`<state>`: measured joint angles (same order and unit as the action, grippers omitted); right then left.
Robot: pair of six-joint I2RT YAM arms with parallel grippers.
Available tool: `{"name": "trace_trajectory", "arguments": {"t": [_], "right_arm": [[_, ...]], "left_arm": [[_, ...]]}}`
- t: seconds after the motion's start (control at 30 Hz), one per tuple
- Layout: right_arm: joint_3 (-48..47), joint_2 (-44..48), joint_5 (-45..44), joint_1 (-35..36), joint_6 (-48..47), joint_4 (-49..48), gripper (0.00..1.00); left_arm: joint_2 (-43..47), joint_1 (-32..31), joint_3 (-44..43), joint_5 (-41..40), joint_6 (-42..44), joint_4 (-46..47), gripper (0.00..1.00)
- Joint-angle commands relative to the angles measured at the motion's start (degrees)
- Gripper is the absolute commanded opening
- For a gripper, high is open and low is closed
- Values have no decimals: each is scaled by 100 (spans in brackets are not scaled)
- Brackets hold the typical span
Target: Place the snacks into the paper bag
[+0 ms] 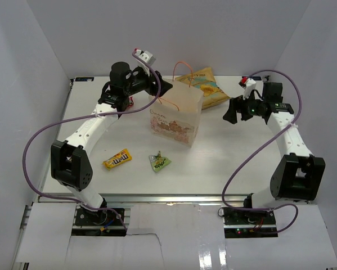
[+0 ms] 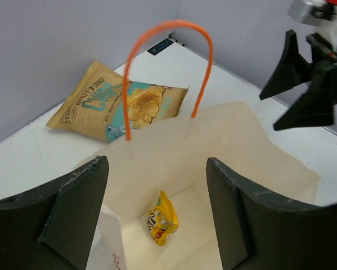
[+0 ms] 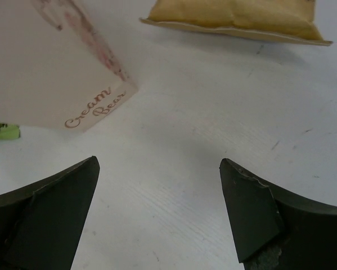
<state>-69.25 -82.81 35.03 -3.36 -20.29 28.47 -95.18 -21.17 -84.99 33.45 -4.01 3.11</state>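
Top external: open left gripper at the bag's mouth, snacks on both sides

A yellow M&M's packet (image 1: 117, 160) lies on the table (image 1: 236, 163) at front left, with the green packet (image 1: 160, 162) just to its right. Behind them the left gripper (image 1: 165, 87) hovers at the upright paper bag (image 1: 176, 115), jaws spread wide and empty. The left wrist view shows a second small yellow packet (image 2: 163, 218) on the bag's floor. The chip bag (image 1: 207, 87) lies flat behind the bag. The right gripper (image 1: 231, 112) sits right of the bag, jaws wide and holding nothing.
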Motion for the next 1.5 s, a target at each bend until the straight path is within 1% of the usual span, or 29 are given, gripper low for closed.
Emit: {"name": "trace_trajectory", "arguments": {"t": [0.0, 0.03, 0.1, 0.17, 0.27, 0.3, 0.33, 0.37, 0.4, 0.43, 0.47, 0.5, 0.53, 0.57, 0.6, 0.67, 0.8, 0.87, 0.9, 0.93, 0.97, 1.0, 1.07, 1.1, 1.17, 1.2, 1.3, 1.37, 1.47], "right_arm": [[-904, -612, -1057, 159, 1087, -421, 94], [-1088, -962, -1251, 195, 1263, -465, 94], [-1598, -1307, -1673, 265, 1677, -753, 94], [-1889, -1816, -1998, 326, 1862, -1026, 94], [-2809, -2590, -2454, 642, 1941, -1449, 93], [-3065, -2818, -2535, 669, 1985, -1493, 93], [-3346, -3316, -2571, 678, 1985, -1485, 93], [-3662, -3573, -2606, 678, 2168, -1424, 93], [-4318, -3846, -2632, 678, 2318, -1362, 93], [-4586, -4301, -2676, 678, 2354, -1353, 92], [-4980, -4479, -2659, 678, 2407, -1405, 92], [-5132, -4777, -2598, 678, 2407, -1466, 92], [-5238, -4902, -2536, 678, 2407, -1519, 91], [-5291, -4999, -2423, 678, 2425, -1702, 91], [-5335, -5087, -2378, 678, 2451, -1791, 90], [-5467, -5333, -2325, 670, 2521, -1941, 90], [-5450, -5685, -2167, 678, 2609, -1950, 91], [-5196, -5677, -2000, 669, 2671, -1950, 94], [-5090, -5607, -1947, 661, 2688, -1950, 98], [-4967, -5554, -1799, 626, 2723, -1959, 99], [-4705, -5510, -1710, 599, 2793, -1977, 93], [-4572, -5396, -1640, 573, 2838, -1985, 82], [-4185, -5264, -1482, 450, 2960, -1994, 69], [-4045, -5107, -1438, 406, 3013, -2012, 56], [-3607, -4930, -1245, 160, 3084, -2038, 45], [-3465, -4773, -1174, 99, 3110, -2047, 37], [-2860, -4404, -1051, -112, 3102, -2056, 24], [-2498, -4201, -1007, -314, 3215, -2073, 20], [-1585, -3657, -1015, -578, 3348, -2265, 16]], "left_arm": [[87, -28, -395, -172, 41, -74, 81], [104, -28, -439, -338, 58, -118, 81], [166, -28, -562, -602, 76, -223, 81], [350, -28, -598, -1225, 67, -311, 82], [824, -10, -432, -2006, -3, -698, 85], [991, -10, -300, -2122, -47, -742, 88], [1166, -1, 67, -2202, -108, -812, 89], [1568, 7, 297, -2211, -231, -830, 90], [1772, 7, 542, -2159, -327, -856, 91], [2175, 16, 1058, -2072, -442, -874, 91], [2379, 16, 1325, -1914, -712, -891, 91], [2581, 16, 1571, -1852, -846, -900, 91], [2774, 16, 2069, -1781, -977, -909, 91], [3142, 16, 2300, -1763, -1109, -909, 91], [3328, 16, 2520, -1798, -1406, -909, 91], [3775, 25, 3038, -1825, -1611, -830, 91], [4033, 25, 3252, -1930, -1779, -795, 92], [3955, 25, 3104, -1904, -1770, -944, 92], [3850, 25, 3050, -1886, -1761, -988, 92], [3805, 25, 3015, -1825, -1761, -1032, 92], [3761, 25, 2980, -1790, -1770, -1032, 92], [3726, 25, 2971, -1755, -1779, -1032, 92], [3647, 25, 2979, -1693, -1805, -962, 92], [3629, 25, 2988, -1667, -1814, -910, 92], [3568, 25, 3015, -1596, -1823, -848, 92], [3550, 25, 3023, -1561, -1831, -795, 92], [3445, 25, 3085, -1438, -1858, -673, 92], [3366, 25, 3129, -1307, -1884, -593, 92], [3330, 25, 3182, -1201, -1910, -540, 92]]}}
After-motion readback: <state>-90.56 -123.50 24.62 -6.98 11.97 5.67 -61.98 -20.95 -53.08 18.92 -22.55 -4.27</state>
